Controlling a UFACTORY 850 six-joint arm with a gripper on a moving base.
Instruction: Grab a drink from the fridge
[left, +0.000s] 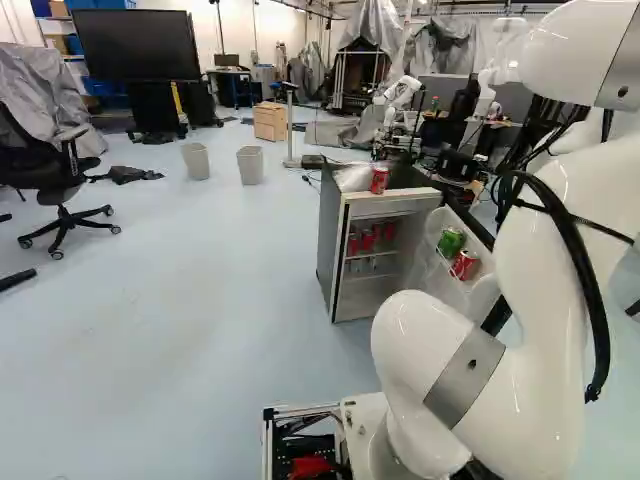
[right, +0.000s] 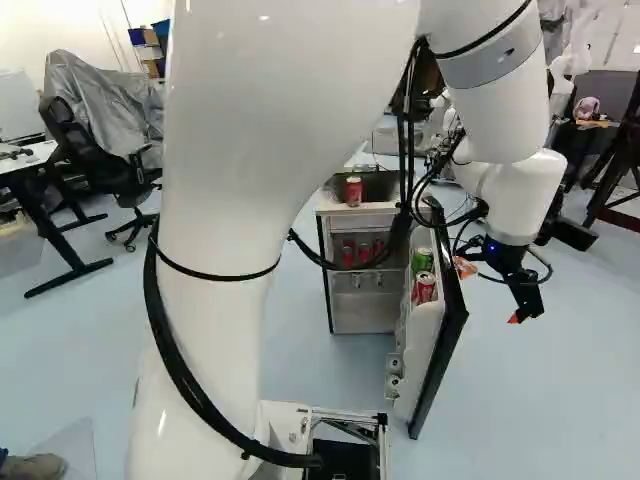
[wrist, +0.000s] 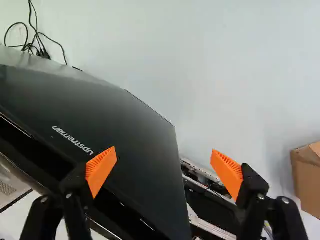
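Two cans stand in the rack of the open fridge door (left: 478, 275), a green can (left: 451, 242) and a red can (left: 465, 265) just beside it, right of centre in the left base view. More red cans (right: 364, 252) sit on an inner shelf of the fridge (left: 325, 235), and another, the top can (right: 353, 191), stands on its roof, near the middle of the right base view.

The hand (wrist: 164, 151) is empty, its two orange pads wide apart. It hangs outside the door, at the right of the right base view, with the door's dark outer face ahead of it in the wrist view.

The step in hand looks like getting from the swung-open door round to a can. That calls for lifting clear of the door's edge and coming in from the open side; cutting across too low could knock the door or catch the rack.

A full can should be fairly weighty for its size, stiff while sealed, yet thin-walled and easily dented. Chilled metal may be damp and slippery. The door cans seem easiest to reach: pads on opposite sides, as near mid-height as the rack allows, squeezed firmly but not hard, then straight up before drawing away.
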